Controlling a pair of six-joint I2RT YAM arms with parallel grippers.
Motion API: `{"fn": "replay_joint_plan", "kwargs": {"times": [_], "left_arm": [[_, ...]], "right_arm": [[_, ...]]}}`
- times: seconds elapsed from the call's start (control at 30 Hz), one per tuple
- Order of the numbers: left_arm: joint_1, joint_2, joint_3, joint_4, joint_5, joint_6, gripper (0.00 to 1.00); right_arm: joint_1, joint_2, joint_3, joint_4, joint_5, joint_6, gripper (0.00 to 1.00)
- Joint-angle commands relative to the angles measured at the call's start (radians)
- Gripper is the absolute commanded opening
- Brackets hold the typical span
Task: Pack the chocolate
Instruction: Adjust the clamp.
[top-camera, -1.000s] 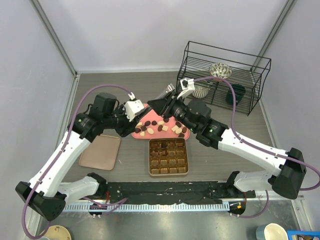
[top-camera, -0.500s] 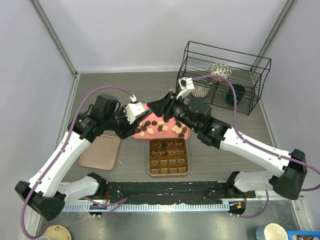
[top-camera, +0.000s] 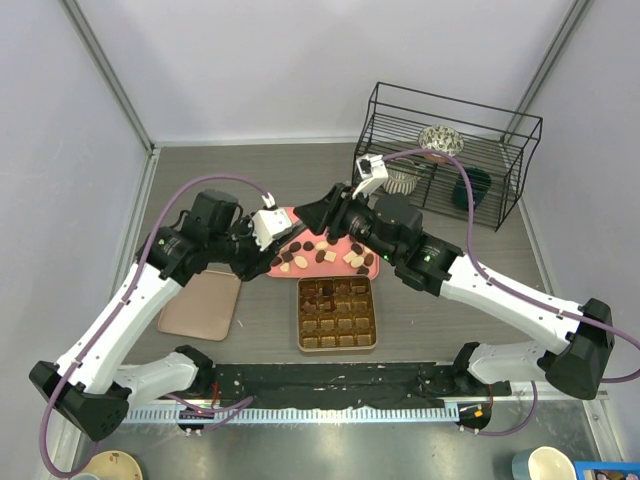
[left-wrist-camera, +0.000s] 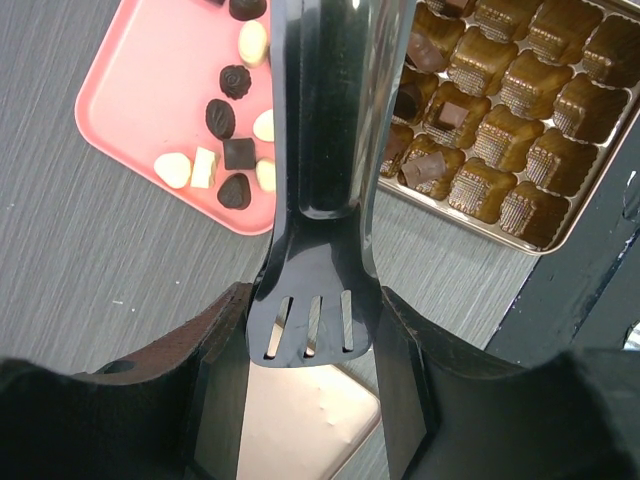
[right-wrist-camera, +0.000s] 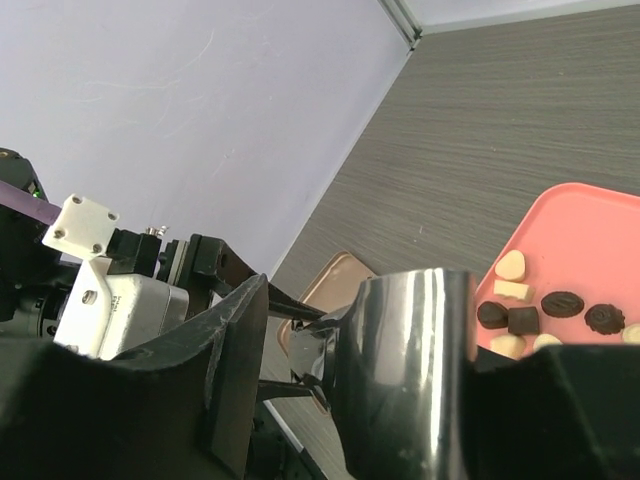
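Right gripper (right-wrist-camera: 370, 330) just spread, leaving the slotted tool (left-wrist-camera: 330, 120) pinched in the left gripper (left-wrist-camera: 315, 305) for lifting chocolate (left-wrist-camera: 238, 153)

Flat pink is recorded for the tray (left-wrist-camera: 130, 90), upper left. On it the chocolate (left-wrist-camera: 238, 153) is seen in dark brown and cream-white. Upper right, the box (left-wrist-camera: 520, 150) is noted as gold-brown and gridded. The slotted tool (left-wrist-camera: 315, 320) at centre is glossy black. The table (left-wrist-camera: 90, 260) is streaked grey.
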Motion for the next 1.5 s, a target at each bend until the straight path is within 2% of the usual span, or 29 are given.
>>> {"fn": "replay_joint_plan", "kwargs": {"times": [0.0,0.2,0.5,0.83,0.9,0.93,1.0,1.17,1.23,1.3,1.47], "left_arm": [[-0.008,-0.014,0.048,-0.002,-0.005,0.011,0.33],[-0.009,-0.013,0.051,-0.002,-0.002,0.007,0.34],[-0.014,-0.017,0.046,-0.016,-0.002,0.004,0.35],[-0.020,-0.022,0.043,-0.036,-0.007,0.017,0.36],[-0.020,-0.026,0.042,-0.038,-0.009,0.011,0.42],[-0.020,-0.031,0.043,-0.039,-0.010,0.011,0.56],[-0.020,-0.036,0.045,-0.039,-0.019,0.007,0.69],[-0.020,-0.049,0.076,-0.062,-0.056,0.001,0.84],[-0.020,-0.051,0.080,-0.056,-0.105,-0.022,0.96],[-0.020,-0.054,0.077,-0.050,-0.139,-0.038,1.00],[-0.014,-0.022,0.063,-0.067,-0.205,-0.068,1.00]], "right_arm": [[0.002,0.003,0.052,-0.037,-0.026,-0.012,0.50],[0.001,0.012,0.046,-0.062,-0.043,-0.004,0.49],[0.001,0.023,0.062,-0.062,-0.056,-0.005,0.34],[-0.009,0.015,0.061,-0.091,-0.092,-0.018,0.27],[-0.009,0.012,0.055,-0.094,-0.087,-0.018,0.27],[-0.010,0.006,0.046,-0.092,-0.079,-0.018,0.26],[-0.010,-0.002,0.039,-0.088,-0.056,-0.027,0.25],[-0.009,-0.022,0.045,-0.102,0.000,-0.100,0.23],[-0.010,-0.026,0.049,-0.108,0.036,-0.154,0.23],[-0.009,-0.031,0.049,-0.108,0.075,-0.189,0.23],[-0.009,-0.026,0.042,-0.131,0.170,-0.350,0.23]]}}
